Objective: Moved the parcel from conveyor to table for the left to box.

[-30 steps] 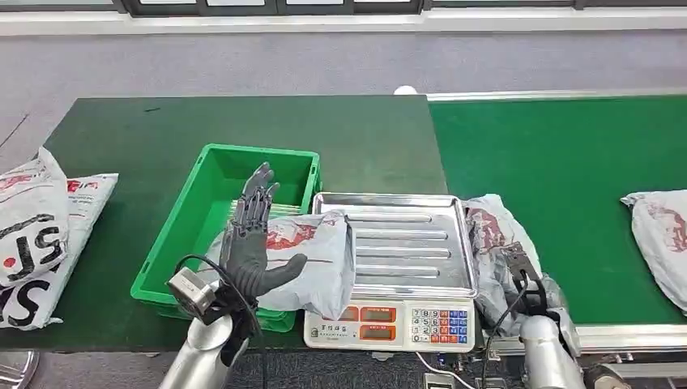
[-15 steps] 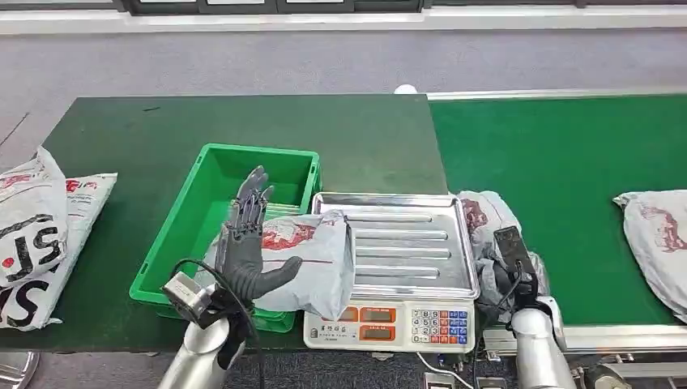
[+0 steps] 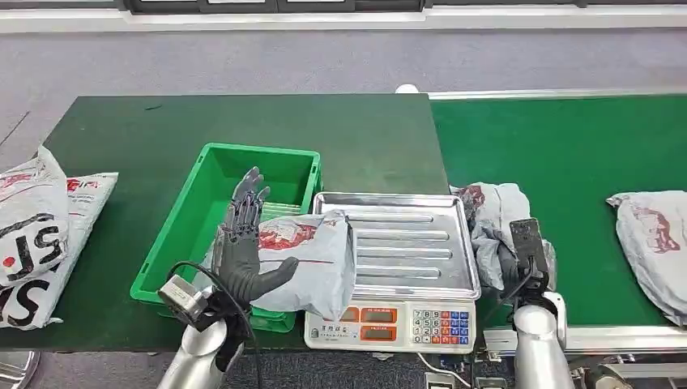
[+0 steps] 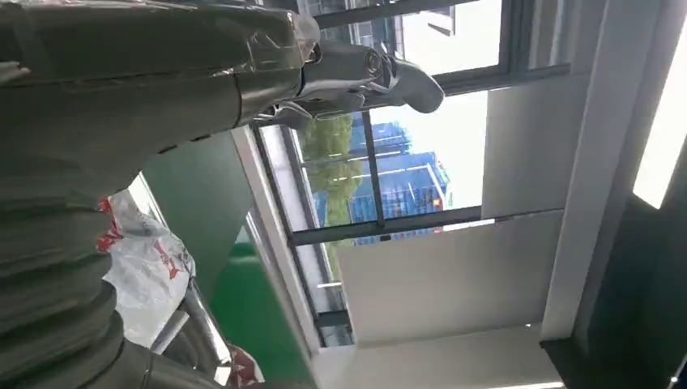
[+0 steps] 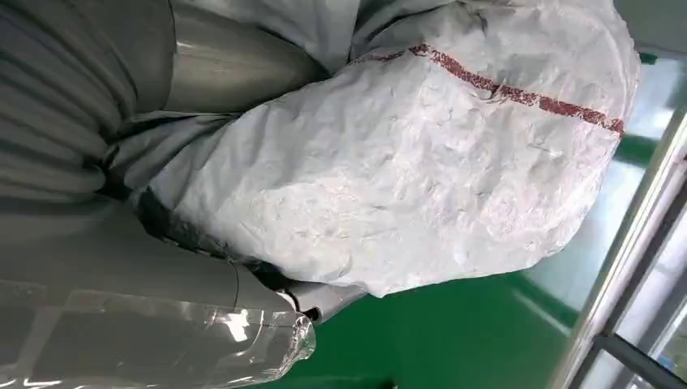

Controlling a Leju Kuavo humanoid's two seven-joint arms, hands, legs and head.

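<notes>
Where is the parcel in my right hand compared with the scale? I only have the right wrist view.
Observer: The right hand grips the parcel over the conveyor, right beside the scale's tray and not over it.
Operator: Is the tray free?
Observer: Mostly. A second parcel lies across the tray's left edge and the rim of the green box.
Operator: What is the left hand doing?
Observer: The left hand is raised in front of that second parcel with its fingers spread, holding nothing.
</notes>
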